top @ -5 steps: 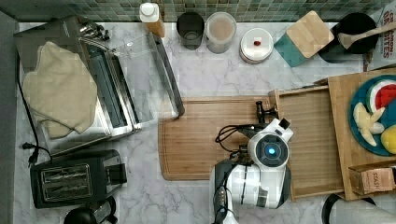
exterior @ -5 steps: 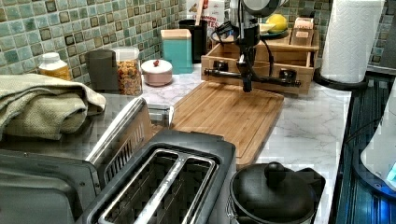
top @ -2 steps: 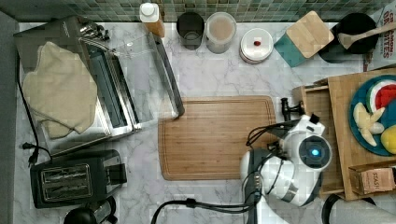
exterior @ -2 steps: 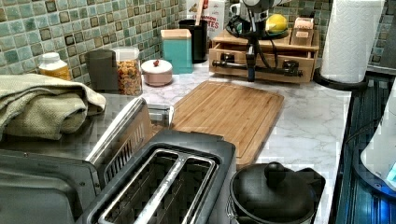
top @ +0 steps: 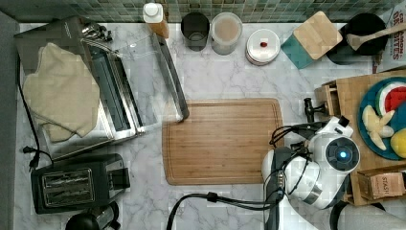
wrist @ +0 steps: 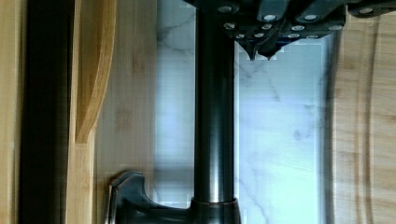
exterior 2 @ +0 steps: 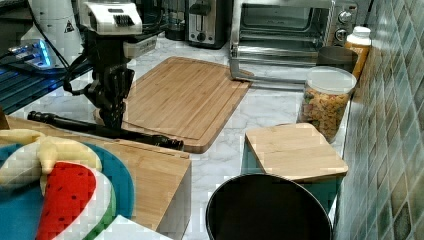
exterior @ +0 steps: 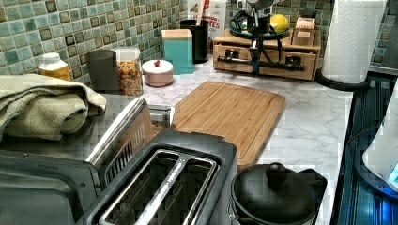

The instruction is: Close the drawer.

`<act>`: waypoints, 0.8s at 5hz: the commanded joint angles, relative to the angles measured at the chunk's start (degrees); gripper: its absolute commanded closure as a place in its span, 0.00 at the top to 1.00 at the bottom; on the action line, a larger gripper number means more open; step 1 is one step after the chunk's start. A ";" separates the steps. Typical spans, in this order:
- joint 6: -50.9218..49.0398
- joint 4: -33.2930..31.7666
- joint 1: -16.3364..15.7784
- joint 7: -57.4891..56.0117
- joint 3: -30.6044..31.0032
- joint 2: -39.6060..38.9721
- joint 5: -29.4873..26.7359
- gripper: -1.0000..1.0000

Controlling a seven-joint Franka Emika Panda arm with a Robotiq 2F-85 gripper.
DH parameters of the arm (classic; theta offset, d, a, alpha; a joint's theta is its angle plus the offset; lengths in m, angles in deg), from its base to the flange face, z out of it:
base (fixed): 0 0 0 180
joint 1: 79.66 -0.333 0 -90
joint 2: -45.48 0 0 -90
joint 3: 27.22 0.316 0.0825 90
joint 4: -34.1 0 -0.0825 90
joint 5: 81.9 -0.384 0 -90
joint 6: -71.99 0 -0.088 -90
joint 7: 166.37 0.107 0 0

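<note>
The drawer (exterior: 274,66) sits pushed into the light-wood box (top: 352,91), its front nearly flush with the box in the left view. Its dark bar handle (wrist: 214,116) runs along the front (wrist: 133,93) and also shows in the right view as a black bar (exterior 2: 75,125). My gripper (wrist: 261,51) is shut, its fingertips together on the side of the bar away from the drawer front, close against the bar. In the right view the gripper (exterior 2: 112,117) points down at the handle. My arm's wrist (top: 335,155) covers the drawer front from above.
A bamboo cutting board (top: 221,141) lies just beyond the handle. On the box stands a blue plate with fruit (top: 383,120). A teal block (top: 311,38), a black pot (top: 361,33), jars (top: 226,31), a toaster oven (top: 103,86) and a toaster (top: 72,184) ring the counter.
The drawer has slid from pulled far out over the counter back into the box. My gripper travelled with its handle toward the top view's right.
</note>
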 commanded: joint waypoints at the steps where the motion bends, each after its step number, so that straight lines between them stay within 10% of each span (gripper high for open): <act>1: 1.98 21.27 4.79 -0.74 -7.11 -4.98 2.90 0.00; 4: 2.51 24.36 3.73 0.17 -9.66 -6.01 4.32 0.00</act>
